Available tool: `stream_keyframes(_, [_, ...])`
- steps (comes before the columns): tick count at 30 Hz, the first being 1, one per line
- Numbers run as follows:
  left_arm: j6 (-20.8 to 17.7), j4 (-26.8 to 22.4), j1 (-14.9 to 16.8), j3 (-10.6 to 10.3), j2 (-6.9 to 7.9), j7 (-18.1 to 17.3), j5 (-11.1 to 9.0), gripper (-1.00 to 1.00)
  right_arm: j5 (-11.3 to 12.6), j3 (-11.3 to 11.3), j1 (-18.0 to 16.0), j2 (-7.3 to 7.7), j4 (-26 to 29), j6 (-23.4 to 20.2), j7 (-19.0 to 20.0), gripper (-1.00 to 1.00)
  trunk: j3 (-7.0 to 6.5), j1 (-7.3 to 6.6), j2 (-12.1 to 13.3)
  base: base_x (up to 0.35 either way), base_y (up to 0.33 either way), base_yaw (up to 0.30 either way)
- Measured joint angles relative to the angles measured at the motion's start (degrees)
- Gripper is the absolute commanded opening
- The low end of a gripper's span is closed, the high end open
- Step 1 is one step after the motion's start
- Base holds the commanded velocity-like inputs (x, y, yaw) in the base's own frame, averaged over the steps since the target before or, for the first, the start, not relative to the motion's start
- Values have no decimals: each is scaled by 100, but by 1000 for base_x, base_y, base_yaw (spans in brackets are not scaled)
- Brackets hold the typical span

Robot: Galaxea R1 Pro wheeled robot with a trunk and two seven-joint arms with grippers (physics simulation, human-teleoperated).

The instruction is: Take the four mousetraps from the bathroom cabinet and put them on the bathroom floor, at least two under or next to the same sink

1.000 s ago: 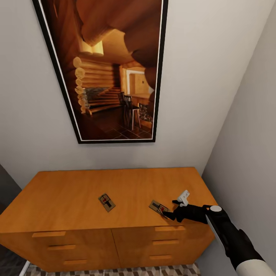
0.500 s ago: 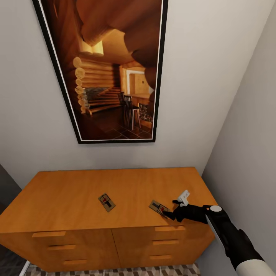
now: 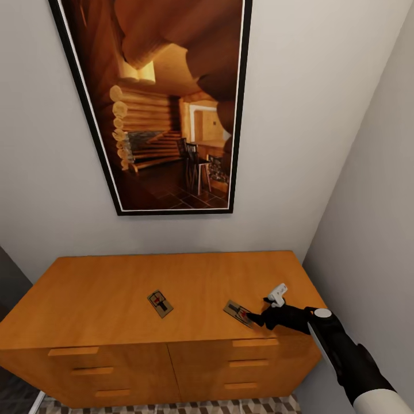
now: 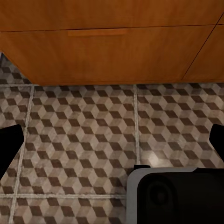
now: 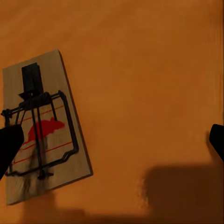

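Mousetraps lie flat on the cabinet [image 3: 115, 287] top: one [image 3: 160, 303] mid-top, another [image 3: 237, 312] near the front edge. The right gripper [image 3: 257, 317] sits at that trap's near end, fingers spread wide; the right wrist view shows a fingertip [image 5: 9, 144] overlapping the board [image 5: 44, 126], the other well clear. In the left wrist view, the left gripper [image 4: 112, 140], fingers apart, hangs over the bathroom floor [image 4: 84, 121] before the drawer fronts. A wall [image 3: 368, 218] crowds the cabinet's right end.
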State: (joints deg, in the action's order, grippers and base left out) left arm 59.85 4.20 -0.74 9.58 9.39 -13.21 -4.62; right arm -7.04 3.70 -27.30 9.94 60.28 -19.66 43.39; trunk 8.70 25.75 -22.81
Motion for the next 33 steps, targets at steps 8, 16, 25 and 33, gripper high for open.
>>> stream_keyframes(8, [0,-3,0,0,0,-2,0,100,-107,7,0,-29,0,0,-90,100,0,0,0,0,0,0])
stream_keyframes(16, [0,-2,0,0,0,-3,0,100,-148,110,0,-37,0,0,-109,100,0,0,0,0,0,0])
stream_keyframes(25, [0,2,0,0,0,-1,0,100,-154,199,0,-39,0,-2,-108,100,0,0,0,0,0,0])
stream_keyframes(33, [1,-3,0,0,0,-1,0,100,-150,206,0,-38,-1,-7,-108,100,0,0,0,-13,42,0])
